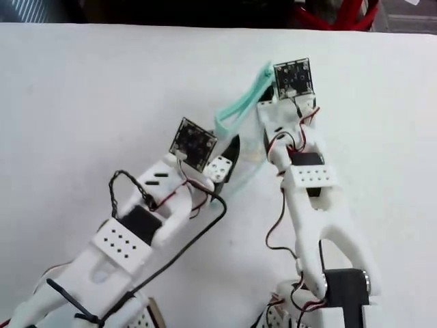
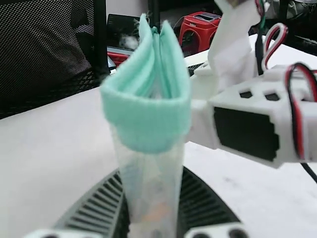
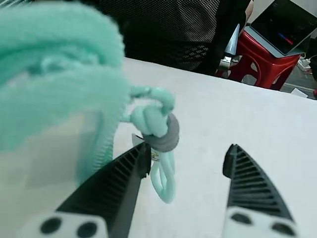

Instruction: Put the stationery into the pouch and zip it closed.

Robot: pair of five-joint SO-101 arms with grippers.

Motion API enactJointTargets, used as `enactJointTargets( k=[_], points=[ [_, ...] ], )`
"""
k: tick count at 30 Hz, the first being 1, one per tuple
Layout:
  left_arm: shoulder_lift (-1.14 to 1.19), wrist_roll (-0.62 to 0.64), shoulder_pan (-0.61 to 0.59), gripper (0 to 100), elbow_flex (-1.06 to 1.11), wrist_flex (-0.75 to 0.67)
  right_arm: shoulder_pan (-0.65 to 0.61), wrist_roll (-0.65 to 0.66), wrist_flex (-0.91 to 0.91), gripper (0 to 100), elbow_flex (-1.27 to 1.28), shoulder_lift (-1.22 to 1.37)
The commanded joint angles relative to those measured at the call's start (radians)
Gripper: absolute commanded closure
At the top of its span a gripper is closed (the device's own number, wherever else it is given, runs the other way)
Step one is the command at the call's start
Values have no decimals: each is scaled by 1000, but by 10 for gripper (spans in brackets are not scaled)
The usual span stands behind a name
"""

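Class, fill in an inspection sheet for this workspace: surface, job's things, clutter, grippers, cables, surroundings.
Surface: white table.
Job's things: pouch, clear with mint trim, between the two arms; zip pull on a mint cord at its end; contents too blurred to tell.
Clutter: nothing seen.
Grippers: left gripper shut on the pouch; right gripper open, zip pull beside one finger.
Cables: black cable along the left arm; red and white wires on the right arm.
Surroundings: black mesh chair, red stool.
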Motion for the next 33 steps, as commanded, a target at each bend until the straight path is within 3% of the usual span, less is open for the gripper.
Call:
enactJointTargets(
  k=[1,12,20,33],
  points=[
    [4,-58,-8,976,-5,-20,-5,-8,-27,758,-57,-8],
    [4,-61,-8,976,-5,-20,-16,-63,-127,766,2,-59],
    [4,-64,-8,976,-5,-20,-25,49,-205,973,5,-39],
    [1,-63,-8,972,-5,-20,27,49,-53,978,74,-371]
  ],
)
